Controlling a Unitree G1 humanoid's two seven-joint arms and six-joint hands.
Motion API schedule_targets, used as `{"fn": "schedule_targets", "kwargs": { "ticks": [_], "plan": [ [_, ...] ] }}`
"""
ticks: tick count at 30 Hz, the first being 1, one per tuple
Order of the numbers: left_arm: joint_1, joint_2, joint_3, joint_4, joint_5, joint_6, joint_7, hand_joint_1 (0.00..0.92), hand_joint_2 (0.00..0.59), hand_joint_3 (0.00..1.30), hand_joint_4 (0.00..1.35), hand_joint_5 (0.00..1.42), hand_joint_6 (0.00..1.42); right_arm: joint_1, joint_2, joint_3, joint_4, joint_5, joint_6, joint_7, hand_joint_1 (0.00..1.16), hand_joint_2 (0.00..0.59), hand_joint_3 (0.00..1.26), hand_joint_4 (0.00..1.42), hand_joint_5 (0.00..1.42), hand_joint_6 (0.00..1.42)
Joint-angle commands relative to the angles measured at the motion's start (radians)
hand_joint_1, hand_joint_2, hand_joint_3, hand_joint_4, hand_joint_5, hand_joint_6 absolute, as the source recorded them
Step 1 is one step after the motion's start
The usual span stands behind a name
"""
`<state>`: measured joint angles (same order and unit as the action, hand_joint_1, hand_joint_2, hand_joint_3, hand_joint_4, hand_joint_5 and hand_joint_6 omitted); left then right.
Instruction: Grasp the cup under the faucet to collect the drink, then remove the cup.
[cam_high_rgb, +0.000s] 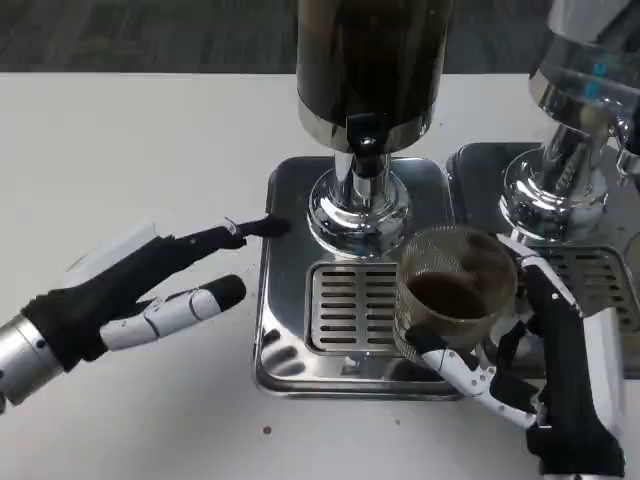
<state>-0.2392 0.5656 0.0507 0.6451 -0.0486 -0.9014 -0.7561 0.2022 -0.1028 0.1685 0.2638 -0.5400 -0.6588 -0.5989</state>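
A clear glass cup (452, 292) with dark drink in it sits at the right edge of the slotted drip grate (350, 305), to the right of the black faucet (364, 138). My right hand (545, 375) grips the cup from its right and lower side, fingers wrapped around the base. The dark drink dispenser (372, 60) stands on a chrome pedestal (358, 210) behind the grate. My left hand (150, 290) hovers open above the table left of the tray, its fingers stretched toward the steel drip tray (285, 190), holding nothing.
A second chrome dispenser (575, 130) with its own drip tray (480, 165) stands at the right, close behind my right hand. Bare white table (130, 150) spreads to the left and along the front.
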Motion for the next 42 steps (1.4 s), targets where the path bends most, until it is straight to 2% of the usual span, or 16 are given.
{"fn": "schedule_targets", "kwargs": {
  "ticks": [1,16,29,36,42],
  "plan": [
    [0.048,0.034,-0.015,-0.053,0.038,-0.056,0.025,0.0,0.187,0.14,0.01,0.03,0.1,0.029,0.003,-0.012,-0.077,0.007,-0.016,0.011,0.75,0.209,0.6,0.72,0.85,1.21],
    [0.157,0.116,-0.043,-0.199,0.048,-0.15,0.051,0.0,0.175,0.11,0.0,0.0,0.07,0.139,0.002,-0.017,-0.193,0.021,-0.03,0.087,0.75,0.202,0.61,0.73,0.86,1.22],
    [0.21,0.171,-0.079,-0.262,0.016,-0.189,0.043,0.0,0.173,0.11,0.0,0.0,0.05,0.225,0.011,-0.013,-0.263,0.018,-0.048,0.103,0.76,0.201,0.63,0.74,0.88,1.23],
    [0.245,0.201,-0.088,-0.287,0.01,-0.231,0.048,0.0,0.173,0.11,0.0,0.0,0.05,0.263,0.015,-0.01,-0.292,0.004,-0.055,0.1,0.76,0.203,0.64,0.74,0.89,1.24],
    [0.26,0.215,-0.088,-0.306,-0.003,-0.232,0.056,0.0,0.173,0.11,0.0,0.0,0.04,0.281,0.012,-0.009,-0.311,0.005,-0.057,0.108,0.76,0.201,0.64,0.75,0.89,1.25]
  ]
}}
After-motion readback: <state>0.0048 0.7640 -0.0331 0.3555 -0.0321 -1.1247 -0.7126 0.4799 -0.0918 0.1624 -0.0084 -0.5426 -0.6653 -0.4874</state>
